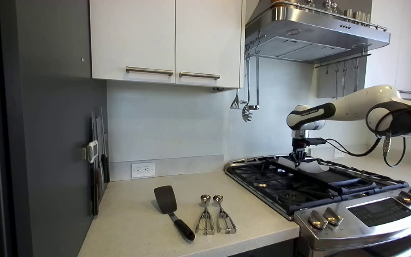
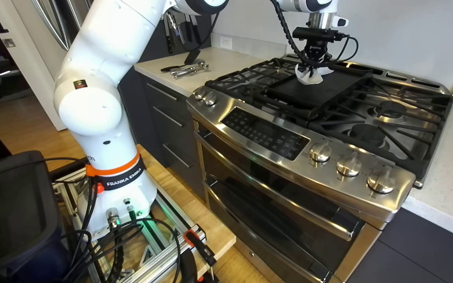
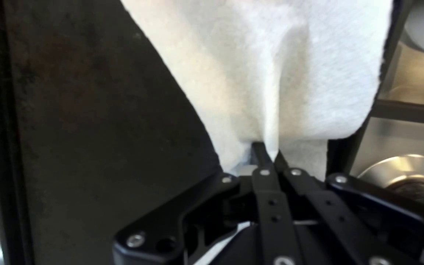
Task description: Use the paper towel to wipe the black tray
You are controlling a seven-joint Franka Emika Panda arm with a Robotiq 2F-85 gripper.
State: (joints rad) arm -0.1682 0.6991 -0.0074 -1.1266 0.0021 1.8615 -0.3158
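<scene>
You have the fingers (image 3: 261,152) pinched together on a raised fold of the paper towel (image 3: 234,66), pointing down over the black tray (image 3: 105,154). The paper towel is spread over the black tray, reaching close to one of its long rims in the wrist view; toward the opposite rim you see a broad bare stretch of dark surface. In both exterior views, part of the sheet is bent upward; you can't tell how much of its underside touches the black tray. Above the black tray, the white arm (image 1: 355,105) is bent downward.

The black tray sits over the middle of the stove (image 2: 307,167), running front to back, and you see black grates (image 2: 441,122) on both sides of it. Beyond one long rim of the black tray are two burners (image 2: 387,109) below the bars. In front of the black tray you have the control panel (image 2: 265,133), with metal knobs (image 2: 349,165) toward either end.

Farther from the black tray, past the stove's edge, you come to the countertop (image 1: 130,214): two silver scoops (image 1: 206,214) lie there, nearer the black tray than the spatula (image 1: 165,199) beside them. Past that, well apart from the black tray, you see a wall outlet (image 1: 143,170). High above the black tray you find the range hood (image 1: 326,25); hanging utensils (image 1: 247,113) are off to the countertop side of it, white cabinets (image 1: 209,39) farther still.
</scene>
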